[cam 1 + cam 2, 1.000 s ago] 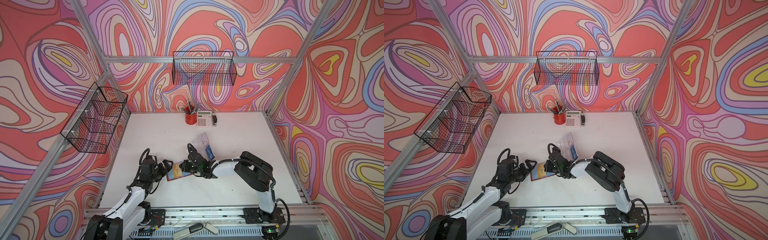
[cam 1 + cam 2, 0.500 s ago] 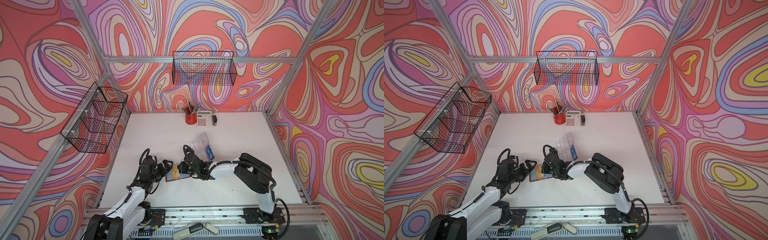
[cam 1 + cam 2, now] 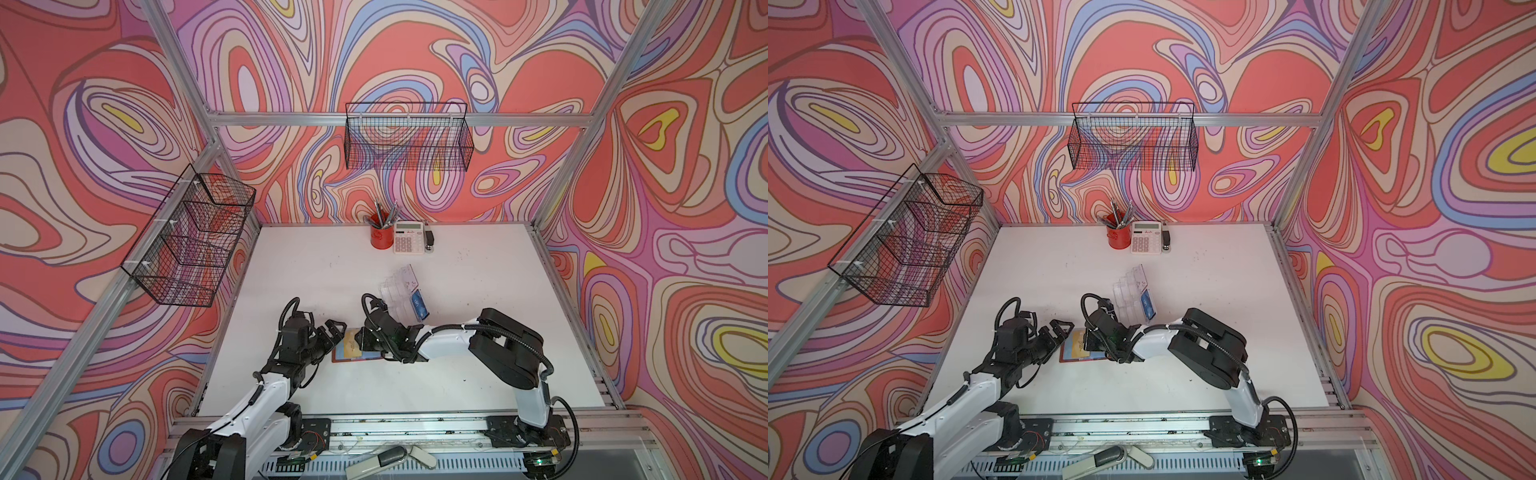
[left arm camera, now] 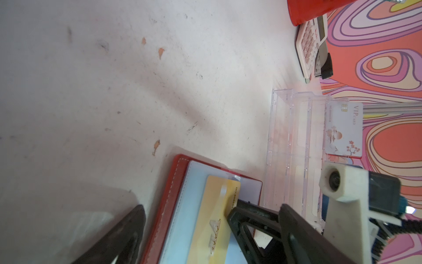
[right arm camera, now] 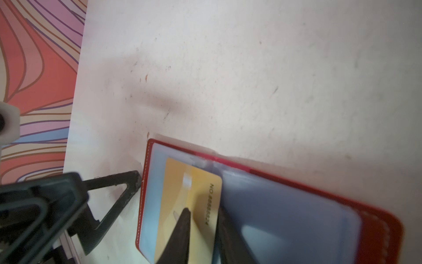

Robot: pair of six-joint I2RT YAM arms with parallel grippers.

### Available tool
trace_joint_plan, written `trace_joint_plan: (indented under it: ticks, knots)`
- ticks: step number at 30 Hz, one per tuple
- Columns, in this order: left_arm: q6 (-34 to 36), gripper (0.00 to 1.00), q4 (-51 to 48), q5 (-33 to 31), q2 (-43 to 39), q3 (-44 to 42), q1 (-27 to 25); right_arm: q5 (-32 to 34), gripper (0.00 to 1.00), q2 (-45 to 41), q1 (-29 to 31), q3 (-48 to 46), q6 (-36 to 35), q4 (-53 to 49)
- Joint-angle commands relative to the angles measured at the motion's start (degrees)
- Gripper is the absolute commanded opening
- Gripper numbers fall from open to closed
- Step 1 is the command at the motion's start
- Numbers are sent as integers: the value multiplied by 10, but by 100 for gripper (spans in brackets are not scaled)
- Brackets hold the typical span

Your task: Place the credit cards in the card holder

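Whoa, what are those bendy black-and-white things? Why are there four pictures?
They are two robot arms, each ending in a two-fingered pincher called a gripper. Two pictures come from two cameras high above the white table; the two close-ups come from small cameras on the arms' wrists. On the table lies an open red wallet with a gold card on it. Beyond it stands a clear card holder, holding a blue card and a white card. At the back are a red pen cup and a calculator. The right gripper has its fingers a little apart, tips down on the gold card. The left gripper is open wide beside the wallet, holding nothing.
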Motion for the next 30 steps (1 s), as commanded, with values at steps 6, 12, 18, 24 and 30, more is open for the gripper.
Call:
trace_joint_plan:
  ticks: [6,12,18,24,30]
  knots:
    - [-5,93,9,4,5,-3,4,27,28,-26,4,-28,2,-40]
    - [-6,93,11,5,6,-3,4,72,34,-55,4,-27,-8,-80]
    - [-5,93,27,22,9,-5,4,69,34,-70,5,-44,7,-80]
    - [-11,93,47,50,19,-6,4,49,35,-75,12,-55,20,-60]
    - [-26,93,69,66,32,-13,4,39,35,-51,25,-38,27,-55]
